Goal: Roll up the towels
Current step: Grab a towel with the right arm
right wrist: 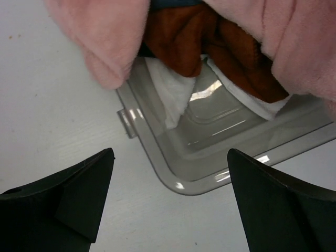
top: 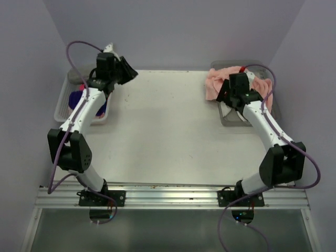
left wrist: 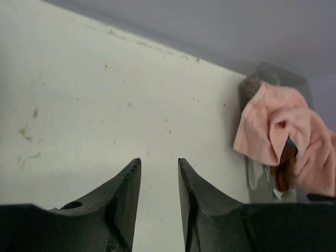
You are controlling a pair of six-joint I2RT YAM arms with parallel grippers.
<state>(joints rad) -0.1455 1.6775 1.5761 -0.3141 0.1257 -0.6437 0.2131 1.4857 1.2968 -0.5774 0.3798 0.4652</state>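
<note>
Over the clear bin (right wrist: pixel 210 157), plush pink towel (right wrist: pixel 105 37) drapes rust towel (right wrist: pixel 178 37).

my bases sit at the near edge of the table (top: pixel 168 131). a basket (top: pixel 63 107) stands at its far left, just beside my left arm, with a few towels (top: pixel 77 97) in it. a tray (top: pixel 231 119) stands at the far right, holding a heap of towels (top: pixel 218 84). the top towel (right wrist: pixel 105 42) spills over the tray's left rim, above the table. my right gripper (right wrist: pixel 170 152) hangs over the tray's near left corner. my left gripper (left wrist: pixel 159 163) is over the table's far left, well apart from the heap.
</note>
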